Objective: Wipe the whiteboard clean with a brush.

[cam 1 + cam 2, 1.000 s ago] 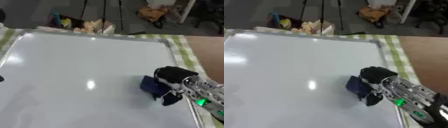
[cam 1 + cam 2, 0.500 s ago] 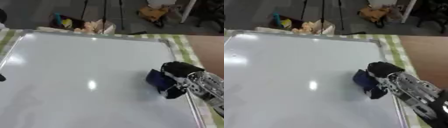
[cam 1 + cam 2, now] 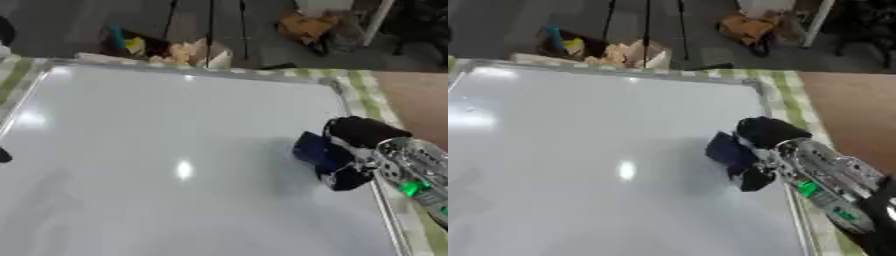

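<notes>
Since a second before, my right hand (image 3: 363,150) had carried the brush (image 3: 317,151) a little up and toward the right frame of the whiteboard (image 3: 166,150). My fingers were curled round it, its dark blue pad against the surface near the right edge. Nearly all the board lay to my left — faint grey smears showed lower left — so I judged the next stroke ran leftward.
</notes>
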Action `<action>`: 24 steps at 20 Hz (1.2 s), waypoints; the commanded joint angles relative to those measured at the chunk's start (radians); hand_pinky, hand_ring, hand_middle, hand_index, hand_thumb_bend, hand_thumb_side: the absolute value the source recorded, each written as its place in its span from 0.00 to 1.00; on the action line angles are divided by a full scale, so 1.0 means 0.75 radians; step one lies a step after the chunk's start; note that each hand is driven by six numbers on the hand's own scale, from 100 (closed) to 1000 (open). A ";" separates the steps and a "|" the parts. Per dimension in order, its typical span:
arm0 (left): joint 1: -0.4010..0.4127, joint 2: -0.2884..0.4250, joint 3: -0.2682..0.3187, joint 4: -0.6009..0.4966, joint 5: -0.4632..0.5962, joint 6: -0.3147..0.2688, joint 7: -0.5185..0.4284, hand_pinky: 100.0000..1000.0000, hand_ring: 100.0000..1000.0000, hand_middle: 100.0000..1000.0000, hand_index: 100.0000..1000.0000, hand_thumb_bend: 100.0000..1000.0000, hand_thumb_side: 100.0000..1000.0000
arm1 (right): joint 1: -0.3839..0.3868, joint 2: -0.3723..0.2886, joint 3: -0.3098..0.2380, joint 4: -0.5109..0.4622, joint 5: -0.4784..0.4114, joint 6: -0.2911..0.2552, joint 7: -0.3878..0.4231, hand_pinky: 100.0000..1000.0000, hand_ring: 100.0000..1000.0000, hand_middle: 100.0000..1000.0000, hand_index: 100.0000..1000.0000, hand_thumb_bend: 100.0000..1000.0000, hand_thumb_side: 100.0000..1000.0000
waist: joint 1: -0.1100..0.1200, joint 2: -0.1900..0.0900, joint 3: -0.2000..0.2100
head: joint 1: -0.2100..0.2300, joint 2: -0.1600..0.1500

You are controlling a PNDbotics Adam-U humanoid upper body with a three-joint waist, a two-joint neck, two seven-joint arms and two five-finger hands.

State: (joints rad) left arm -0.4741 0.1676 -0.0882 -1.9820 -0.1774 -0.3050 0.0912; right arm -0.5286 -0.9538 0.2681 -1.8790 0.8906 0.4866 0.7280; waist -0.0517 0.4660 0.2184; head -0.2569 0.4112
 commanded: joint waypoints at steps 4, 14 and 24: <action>-0.015 0.023 -0.003 -0.024 -0.006 -0.001 -0.003 0.36 0.93 0.82 0.55 0.00 0.93 | -0.017 -0.025 -0.011 -0.001 -0.012 0.238 0.239 0.18 0.41 0.23 0.50 0.00 0.11 | 0.000 -0.030 0.003 | 0.001 -0.016; -0.015 0.020 -0.004 -0.024 -0.006 -0.002 -0.004 0.36 0.94 0.82 0.55 0.00 0.93 | -0.021 -0.010 0.028 -0.022 -0.061 0.207 0.239 0.17 0.40 0.21 0.49 0.00 0.11 | 0.001 -0.028 0.003 | -0.003 -0.014; -0.014 0.016 -0.007 -0.024 -0.003 -0.001 -0.006 0.36 0.93 0.82 0.55 0.00 0.93 | -0.094 0.005 0.089 -0.161 -0.229 0.022 0.237 0.13 0.37 0.20 0.47 0.00 0.11 | -0.006 -0.046 0.006 | -0.006 0.002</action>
State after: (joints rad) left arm -0.4746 0.1676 -0.0884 -1.9820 -0.1774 -0.3051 0.0890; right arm -0.5834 -0.9355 0.3400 -1.9777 0.7423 0.4176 0.7970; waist -0.0582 0.4618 0.2225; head -0.2581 0.4122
